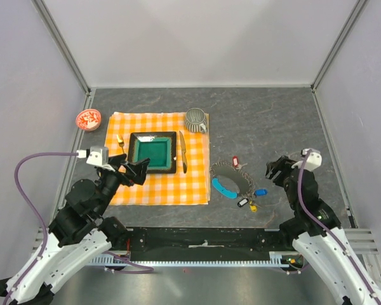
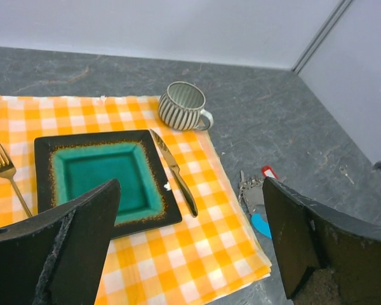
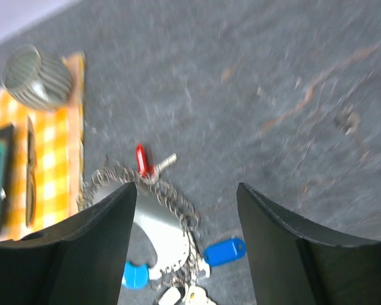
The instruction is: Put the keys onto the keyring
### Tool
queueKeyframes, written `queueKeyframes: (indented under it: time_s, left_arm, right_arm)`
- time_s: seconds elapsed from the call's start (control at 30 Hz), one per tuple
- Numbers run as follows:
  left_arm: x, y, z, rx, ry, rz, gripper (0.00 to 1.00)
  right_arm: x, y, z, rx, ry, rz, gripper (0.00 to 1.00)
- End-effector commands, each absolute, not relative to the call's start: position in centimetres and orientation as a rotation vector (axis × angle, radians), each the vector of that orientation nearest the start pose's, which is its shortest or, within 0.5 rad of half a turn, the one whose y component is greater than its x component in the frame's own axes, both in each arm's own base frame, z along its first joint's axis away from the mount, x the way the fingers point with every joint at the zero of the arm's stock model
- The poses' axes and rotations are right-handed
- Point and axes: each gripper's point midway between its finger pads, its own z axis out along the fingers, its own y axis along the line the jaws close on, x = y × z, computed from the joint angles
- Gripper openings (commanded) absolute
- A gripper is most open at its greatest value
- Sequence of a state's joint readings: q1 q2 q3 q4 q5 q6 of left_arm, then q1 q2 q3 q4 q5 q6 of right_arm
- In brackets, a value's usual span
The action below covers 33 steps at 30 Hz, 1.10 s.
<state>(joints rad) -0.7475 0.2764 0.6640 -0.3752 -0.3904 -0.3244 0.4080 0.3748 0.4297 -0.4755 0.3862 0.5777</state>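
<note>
Both the left gripper (image 2: 190, 184) and right gripper (image 3: 185, 190) are hanging open, gripping nothing, while the keyring (image 1: 230, 175) is lying on the table (image 1: 273, 121) at the plate's (image 1: 134, 136) three o'clock, keys (image 1: 260, 192) sitting at its five o'clock.

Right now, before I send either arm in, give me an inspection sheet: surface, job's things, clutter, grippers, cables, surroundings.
Surface: dark grey table, orange checked cloth on its left half.
Job's things: keyring with cyan tag right of the cloth; red key, blue key, white key, yellow key at it; threaded or not, cannot tell.
Clutter: plate, fork, knife on the cloth; ribbed cup at its far right corner; red bowl beyond its far left corner.
Grippers: left gripper open above the cloth; right gripper open, empty, right of the keyring.
Cables: left cable loops beside its arm; right cable runs along its arm.
Surroundings: pale walls on three sides.
</note>
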Motion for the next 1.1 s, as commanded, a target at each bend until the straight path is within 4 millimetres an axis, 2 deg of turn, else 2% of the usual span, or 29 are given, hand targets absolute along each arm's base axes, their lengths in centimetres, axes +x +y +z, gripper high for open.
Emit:
queueKeyframes:
  time_s: [0.0,0.03,0.07,0.13,0.2,0.27,0.4,0.53,0.7,1.07]
  left_arm:
    - [19.0,-10.1,31.6,0.045,1.574,-0.525,0.99]
    - [19.0,-9.7,32.3,0.042,1.558,-0.504,0.99]
    - [19.0,-9.3,32.5,0.047,1.550,-0.480,0.99]
    - [18.9,-8.7,33.5,0.072,1.519,-0.442,0.99]
    - [19.1,-7.5,34.0,0.013,1.500,-0.407,0.99]
    - [19.1,-7.1,34.5,-0.008,1.473,-0.398,0.99]
    - [19.0,-6.6,34.3,-0.017,1.451,-0.389,0.99]
    - [18.8,-6.2,34.2,-0.015,1.433,-0.379,0.99]
    - [19.3,-5.8,33.7,-0.020,1.419,-0.355,0.99]
    - [20.2,-5.8,33.5,-0.011,1.396,-0.359,0.99]
  right_arm:
    - [22.3,1.4,23.8,0.448,1.673,0.167,0.74]
    - [21.8,0.8,25.9,0.453,1.615,0.167,0.76]
    - [21.4,0.1,26.7,0.434,1.594,0.129,0.81]
    - [20.5,-1.3,28.8,0.455,1.528,0.090,0.85]
    - [19.9,-2.2,29.8,0.443,1.497,0.043,0.87]
    - [19.4,-3.1,30.4,0.461,1.464,0.004,0.98]
    - [18.9,-4.4,30.5,0.435,1.436,-0.093,0.98]
    - [18.1,-5.3,30.5,0.458,1.367,-0.108,0.98]
    - [17.8,-5.3,30.5,0.450,1.328,-0.088,0.98]
    - [18.3,-4.6,30.2,0.413,1.349,-0.074,0.98]
